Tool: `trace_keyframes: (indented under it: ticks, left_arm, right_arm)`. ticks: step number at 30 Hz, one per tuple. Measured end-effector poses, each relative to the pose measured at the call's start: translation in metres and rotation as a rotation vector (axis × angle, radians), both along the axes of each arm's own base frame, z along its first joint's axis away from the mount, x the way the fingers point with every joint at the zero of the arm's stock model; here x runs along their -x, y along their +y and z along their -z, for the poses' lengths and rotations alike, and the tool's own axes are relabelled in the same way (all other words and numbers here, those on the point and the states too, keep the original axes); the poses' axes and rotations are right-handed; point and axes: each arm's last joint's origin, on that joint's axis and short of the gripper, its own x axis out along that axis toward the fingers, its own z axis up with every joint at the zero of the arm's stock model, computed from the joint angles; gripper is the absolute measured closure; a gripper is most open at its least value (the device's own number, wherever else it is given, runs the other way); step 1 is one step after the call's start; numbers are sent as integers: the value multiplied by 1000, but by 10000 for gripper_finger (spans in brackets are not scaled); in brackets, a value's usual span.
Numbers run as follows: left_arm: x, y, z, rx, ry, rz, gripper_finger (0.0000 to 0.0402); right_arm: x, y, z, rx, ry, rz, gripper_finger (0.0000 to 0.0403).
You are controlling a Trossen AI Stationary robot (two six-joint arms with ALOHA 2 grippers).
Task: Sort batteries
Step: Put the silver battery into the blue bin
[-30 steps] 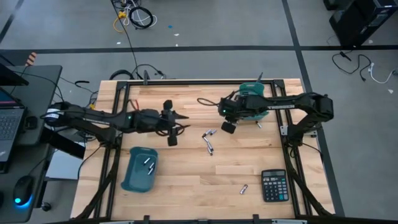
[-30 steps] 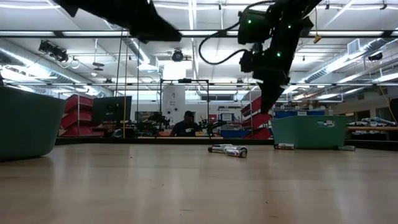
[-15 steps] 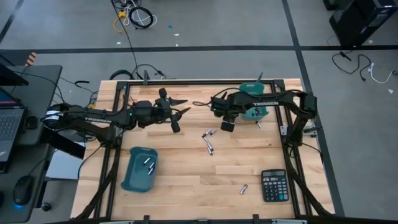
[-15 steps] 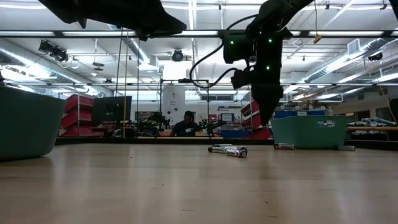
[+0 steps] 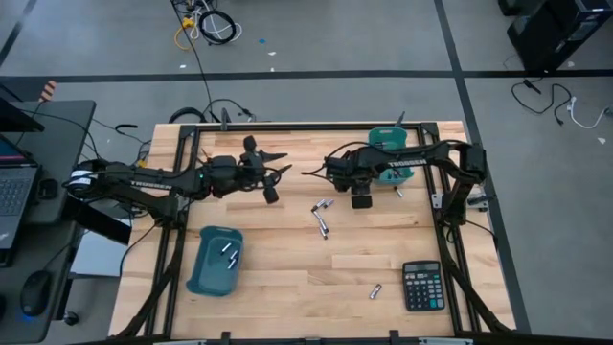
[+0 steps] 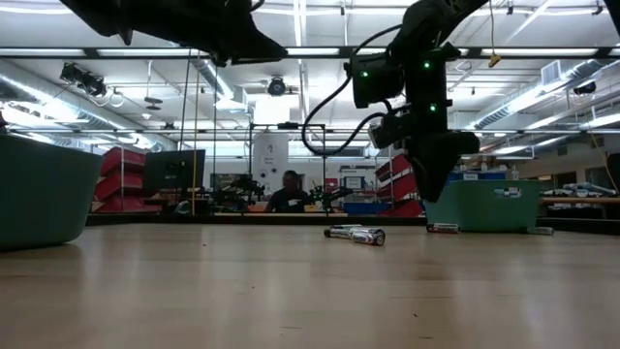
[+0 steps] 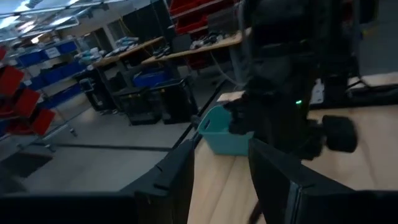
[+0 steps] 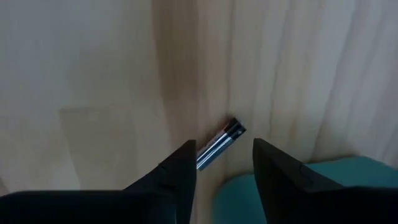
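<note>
Right gripper (image 5: 361, 202) is being held above the table (image 5: 287, 287), just beside the far teal bin (image 5: 395, 140); fingers (image 8: 177, 171) are parted, nothing gripped. One battery (image 8: 220, 143) is lying on the wood between them. Left gripper (image 5: 271, 194) is being held raised over the far-left area, fingers apart, empty. Batteries (image 5: 322, 218) are being left mid-table, two in the near teal bin (image 5: 206, 273), one (image 5: 376, 290) beside the calculator (image 5: 421, 286).
</note>
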Motion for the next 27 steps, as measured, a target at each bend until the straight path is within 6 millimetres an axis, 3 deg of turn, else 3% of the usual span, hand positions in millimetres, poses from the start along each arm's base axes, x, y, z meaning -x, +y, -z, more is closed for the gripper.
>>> trace_keyframes:
  ticks: [9,27]
  left_arm:
    - [3,3,9,0,102,-123,250]
    - [5,3,18,45,177,-129,250]
  right_arm:
    - [4,-4,10,94,0,57,234]
    - [4,-16,10,20,-49,106,233]
